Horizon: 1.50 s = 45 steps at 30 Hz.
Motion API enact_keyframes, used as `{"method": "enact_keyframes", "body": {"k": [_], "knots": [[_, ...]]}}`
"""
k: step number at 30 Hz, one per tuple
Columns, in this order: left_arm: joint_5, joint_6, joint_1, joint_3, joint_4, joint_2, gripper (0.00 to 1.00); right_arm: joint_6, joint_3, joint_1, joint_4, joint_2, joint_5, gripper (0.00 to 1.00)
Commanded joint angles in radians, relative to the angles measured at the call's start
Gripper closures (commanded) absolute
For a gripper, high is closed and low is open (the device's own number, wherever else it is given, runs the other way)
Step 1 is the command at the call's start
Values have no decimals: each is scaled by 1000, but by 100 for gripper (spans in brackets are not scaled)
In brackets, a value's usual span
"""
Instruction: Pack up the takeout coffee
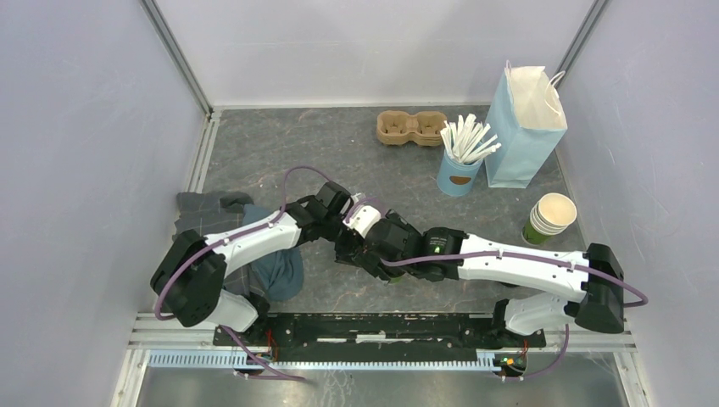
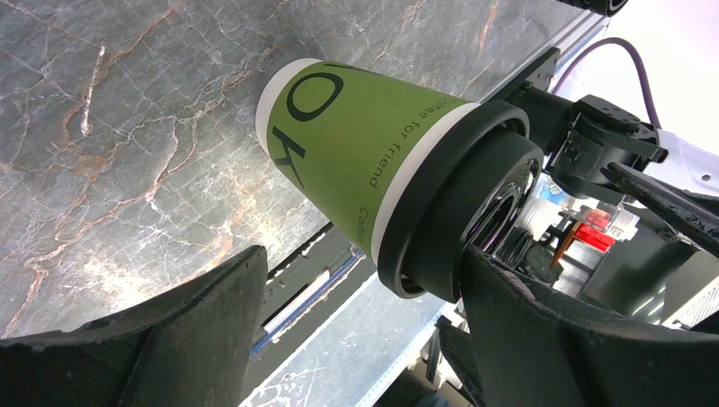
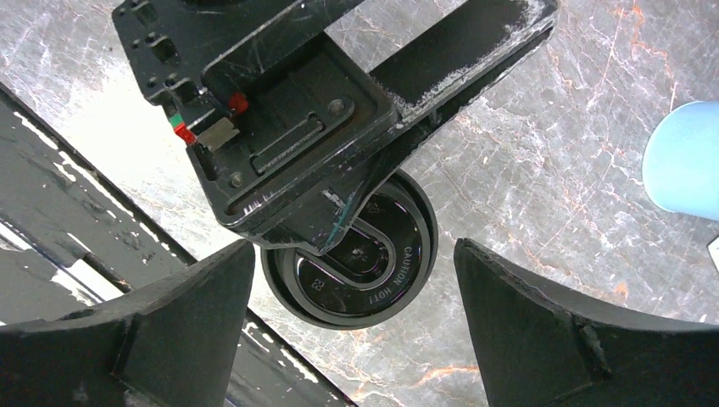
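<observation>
Located takeout coffee (image 2: 356, 144) close to the near edge of the worktop (image 1: 339, 144), about midway along it, between the two arms; hidden beneath them from above. Read the black lid (image 3: 373, 271) face-on from the right wrist, "CAUTION HOT" legible. Standing on the worktop, not lifted off it.

Left gripper (image 2: 365, 271): jaws spread wide, one finger (image 2: 551, 339) at the lid rim, the other well clear of the green wall. No clamp visible; contact at the rim not resolvable.

Right gripper (image 3: 352, 254): jaws spread wide either side of the lid, touching nothing, gripping nothing.

Judged risks:
- Collision of the two grippers, both crowded over one cup, with the left gripper body lying across part of the lid in the right wrist view.
- Tipping the cup or popping the lid by pressing on the rim rather than the wall, with a spill to follow.
- Crushing the paper wall by closing too hard.
- Long carry to the blue paper bag (image 1: 524, 127) at the far right corner, past the light-blue cup of white sticks (image 1: 460, 170); snagging likely if carried low.
</observation>
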State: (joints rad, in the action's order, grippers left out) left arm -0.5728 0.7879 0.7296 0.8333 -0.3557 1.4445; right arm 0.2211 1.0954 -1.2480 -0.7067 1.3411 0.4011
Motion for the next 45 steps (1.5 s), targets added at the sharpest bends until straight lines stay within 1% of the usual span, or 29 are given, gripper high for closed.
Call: {"method": "enact_keyframes", "body": {"k": [1, 5, 10, 12, 16, 21, 26, 29, 36, 45], "knots": [[45, -58, 11, 35, -46, 8, 11, 66, 32, 10, -12, -41, -5, 6], [53, -38, 9, 62, -59, -39, 7, 107, 27, 49, -21, -43, -26, 7], [92, -28, -2, 115, -92, -87, 1, 145, 18, 89, -17, -52, -71, 5], [87, -17, -8, 121, -81, -98, 0, 153, 8, 97, -14, -53, -82, 5], [130, -16, -28, 146, -124, -129, 0, 156, -1, 100, -15, -43, -97, 5], [260, -42, -89, 168, -261, -194, 0, 156, -5, 99, -21, -25, -106, 7], [327, -61, -151, 159, -350, -256, 0, 157, -5, 101, -31, -17, -93, 12], [342, -58, -162, 156, -370, -288, 0, 156, -14, 101, -34, -9, -94, 13], [360, -50, -168, 165, -394, -312, 0, 153, -21, 102, -24, 4, -102, 12], [357, -56, -171, 178, -398, -309, 0, 153, -32, 104, -18, 16, -105, 17]]}}
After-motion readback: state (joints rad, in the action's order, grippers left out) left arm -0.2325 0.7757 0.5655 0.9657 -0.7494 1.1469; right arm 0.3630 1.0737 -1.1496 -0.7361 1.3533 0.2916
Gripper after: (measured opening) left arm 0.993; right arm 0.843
